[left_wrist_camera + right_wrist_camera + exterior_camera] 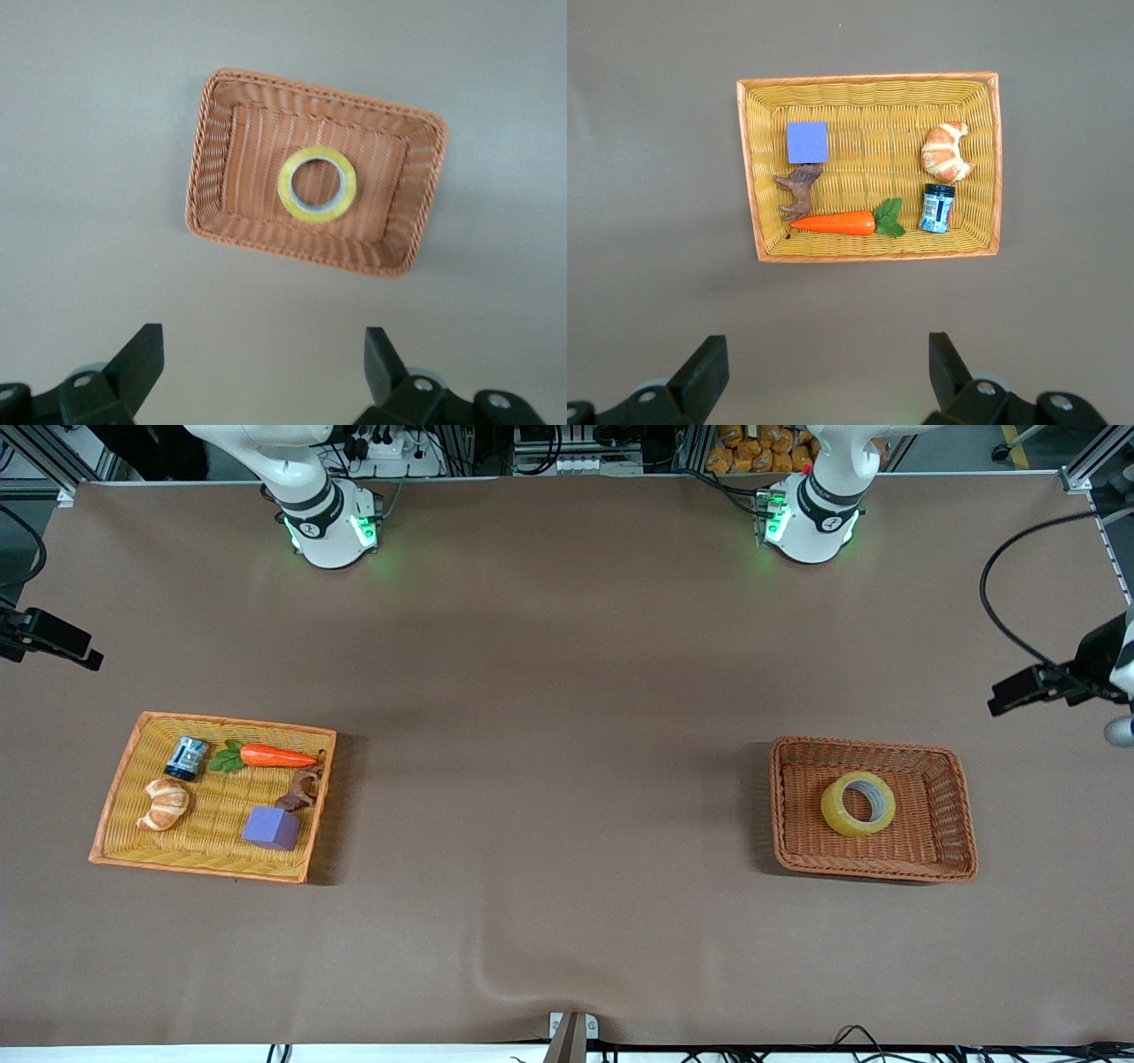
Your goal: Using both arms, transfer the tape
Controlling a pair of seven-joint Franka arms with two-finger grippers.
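In the brown basket toward the left arm's end of the counter, the tape lies flat, below the spread, empty left pincer; the right pincer, also spread, hangs over the yellow tray.

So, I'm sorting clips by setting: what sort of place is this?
Likely a robotics lab: a covered table, cables and power strips along its edge, and toy items such as a carrot and tape in baskets.

We are seeing a glossy, translucent plastic tape lying in a rough woven wicker basket; the worktop is looking matt, like smooth cloth.
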